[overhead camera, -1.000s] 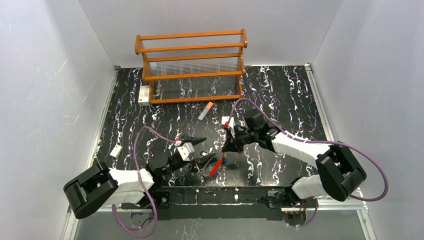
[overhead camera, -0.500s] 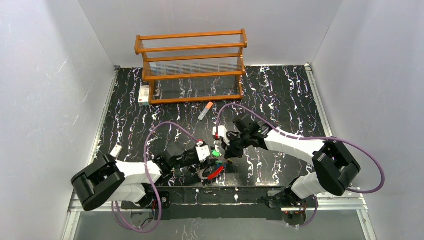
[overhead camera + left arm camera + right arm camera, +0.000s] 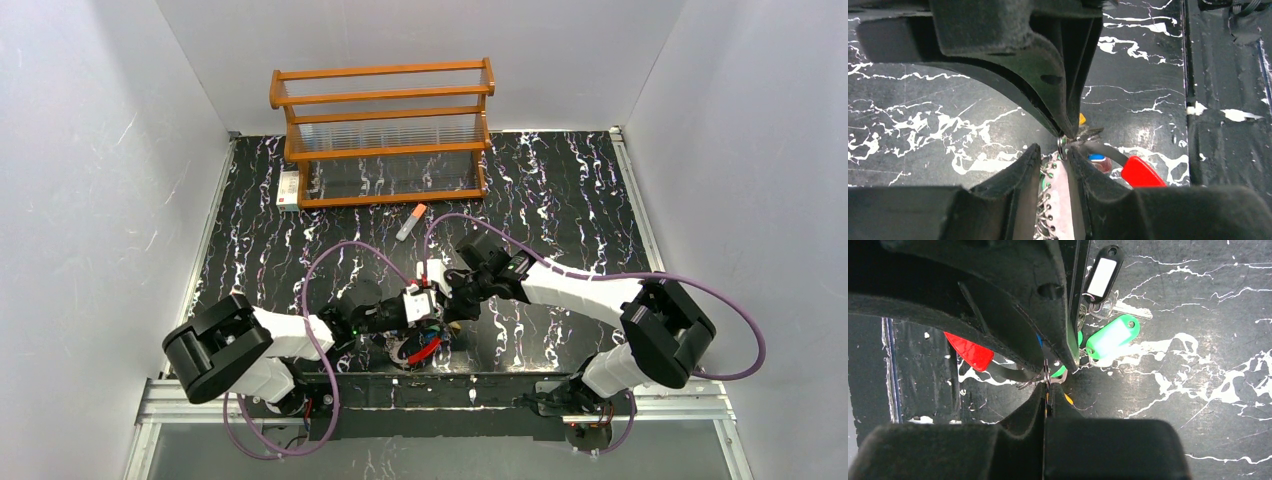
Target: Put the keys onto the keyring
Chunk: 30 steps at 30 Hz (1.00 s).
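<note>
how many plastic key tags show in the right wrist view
2. A black tag with a white label lies at the top; a green tag lies just below it. Coloured slivers near the right gripper may be more, mostly hidden.

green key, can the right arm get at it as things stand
Probably not yet: the green key lies uncovered beside the right fingers, but they are shut by the keyring and must open first.

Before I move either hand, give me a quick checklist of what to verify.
1. Right hand closed: ok.
2. Left hand gripping anything: cannot tell; its tips are close together around small metal parts.
3. Keyring in view, red section beside both hands: ok.
4. Green key threaded on the keyring: cannot tell.
5. Both hands well away from the wooden rack: ok.
</note>
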### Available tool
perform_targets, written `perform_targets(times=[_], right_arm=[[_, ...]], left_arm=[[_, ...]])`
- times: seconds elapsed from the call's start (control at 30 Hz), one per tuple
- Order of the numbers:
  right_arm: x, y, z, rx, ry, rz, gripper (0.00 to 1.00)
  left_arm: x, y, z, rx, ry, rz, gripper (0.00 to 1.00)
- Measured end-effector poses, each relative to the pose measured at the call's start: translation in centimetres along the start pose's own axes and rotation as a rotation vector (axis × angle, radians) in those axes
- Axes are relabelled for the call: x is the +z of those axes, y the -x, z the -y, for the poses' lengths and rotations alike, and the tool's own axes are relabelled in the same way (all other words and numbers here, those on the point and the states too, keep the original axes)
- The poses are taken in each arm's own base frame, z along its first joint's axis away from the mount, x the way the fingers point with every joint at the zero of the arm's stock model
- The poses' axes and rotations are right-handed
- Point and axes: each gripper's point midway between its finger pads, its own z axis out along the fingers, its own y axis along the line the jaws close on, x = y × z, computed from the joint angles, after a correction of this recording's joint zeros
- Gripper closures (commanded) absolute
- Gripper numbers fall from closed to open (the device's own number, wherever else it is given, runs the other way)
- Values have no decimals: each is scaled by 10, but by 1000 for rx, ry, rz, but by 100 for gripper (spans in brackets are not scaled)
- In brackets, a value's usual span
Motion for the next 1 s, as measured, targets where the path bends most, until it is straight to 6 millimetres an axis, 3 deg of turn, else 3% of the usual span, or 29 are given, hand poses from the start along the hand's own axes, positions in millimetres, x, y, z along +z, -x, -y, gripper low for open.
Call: perform_targets(times=[0.23,0.53,0.7,0.9,0.93,1.0], right_arm=[[0,-1,1,1,-8,-7,99],[0,0,1,3,-8,-4,99],[0,0,2,10,-8,-1,99],[0,0,2,18,-10,4,99],[0,0,2,19,-12,5,97],[0,1,3,18,-18,6,79]], left_arm=[[2,-5,1,3,-7,-11,86],[4,-3,2,4,-18,-6,84],[5,-3,2,-4,-22,-2,100],[5,-3,1,-5,-20,-3,100],[5,-3,1,-5,-17,-3,100],[5,-3,-1,-4,-7,-4,100]])
